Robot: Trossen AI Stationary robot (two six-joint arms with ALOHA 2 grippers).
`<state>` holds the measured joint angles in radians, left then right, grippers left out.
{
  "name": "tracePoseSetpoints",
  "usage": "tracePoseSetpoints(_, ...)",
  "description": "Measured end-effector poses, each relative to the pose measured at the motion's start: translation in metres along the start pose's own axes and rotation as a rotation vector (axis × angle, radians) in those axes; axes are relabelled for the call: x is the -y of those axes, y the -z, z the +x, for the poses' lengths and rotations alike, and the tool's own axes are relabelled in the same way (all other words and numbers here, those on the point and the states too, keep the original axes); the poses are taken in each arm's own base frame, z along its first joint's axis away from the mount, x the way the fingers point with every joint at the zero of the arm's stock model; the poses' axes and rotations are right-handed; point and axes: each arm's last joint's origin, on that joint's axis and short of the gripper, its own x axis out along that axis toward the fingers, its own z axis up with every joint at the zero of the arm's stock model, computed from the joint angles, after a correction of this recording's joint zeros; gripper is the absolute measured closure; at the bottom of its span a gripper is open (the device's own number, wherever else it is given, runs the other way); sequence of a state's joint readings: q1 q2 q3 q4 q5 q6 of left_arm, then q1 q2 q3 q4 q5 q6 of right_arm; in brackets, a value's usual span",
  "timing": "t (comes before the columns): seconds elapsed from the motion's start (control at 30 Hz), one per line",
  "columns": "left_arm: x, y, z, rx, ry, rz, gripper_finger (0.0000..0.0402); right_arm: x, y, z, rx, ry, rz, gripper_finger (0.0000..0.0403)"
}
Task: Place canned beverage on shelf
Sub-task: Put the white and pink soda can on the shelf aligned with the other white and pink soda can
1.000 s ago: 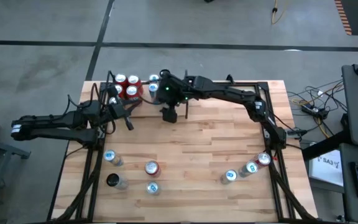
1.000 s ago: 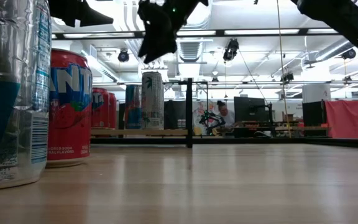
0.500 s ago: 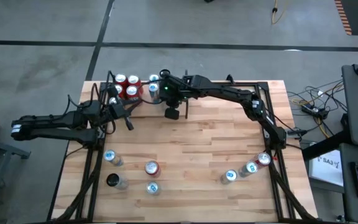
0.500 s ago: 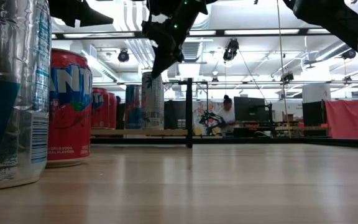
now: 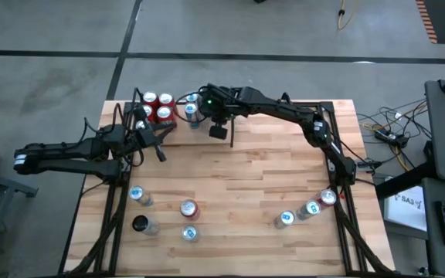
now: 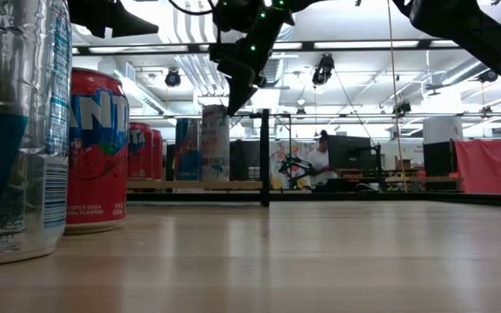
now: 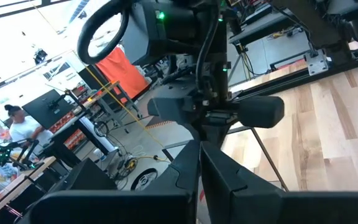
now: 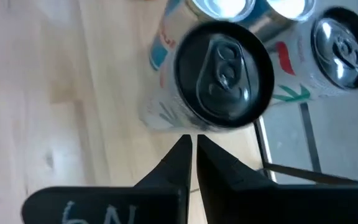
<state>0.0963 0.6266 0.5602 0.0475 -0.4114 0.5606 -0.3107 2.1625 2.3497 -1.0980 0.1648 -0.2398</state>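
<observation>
Canned beverage, white with dark lid, is standing upright on the shelf at the table's far edge, beside red cans. Right gripper is hovering above it, fingers pressed together, holding nothing. Left gripper is waiting nearby, closed, empty.

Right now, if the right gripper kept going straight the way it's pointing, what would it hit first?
Probably the black-topped can standing straight ahead of the shut right gripper. It stands at the shelf, beside other cans. How far ahead is unclear.
</observation>
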Motion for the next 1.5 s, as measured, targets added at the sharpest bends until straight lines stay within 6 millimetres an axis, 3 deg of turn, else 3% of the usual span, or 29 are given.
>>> tracePoseSetpoints(0.37,0.0,0.001,0.0,-0.005,0.004,0.003,0.0402,-0.005,-0.004,-0.004,0.04,-0.057,0.042,0.039)
tracePoseSetpoints(0.93,0.0,0.001,0.0,-0.005,0.005,0.003,0.0402,0.008,-0.006,0.001,0.089,-0.029,0.055,0.039)
tracePoseSetpoints(1.17,0.003,0.002,0.003,-0.017,0.013,-0.01,0.0402,-0.003,0.003,0.001,-0.012,-0.103,0.12,0.039)
tracePoseSetpoints(1.33,0.005,0.002,0.006,-0.026,0.018,0.011,0.0402,-0.019,-0.004,0.005,0.044,-0.142,0.112,0.039)
tracePoseSetpoints(1.5,0.005,0.001,0.007,-0.018,0.014,-0.005,0.0402,-0.021,-0.007,0.013,0.087,-0.126,0.103,0.039)
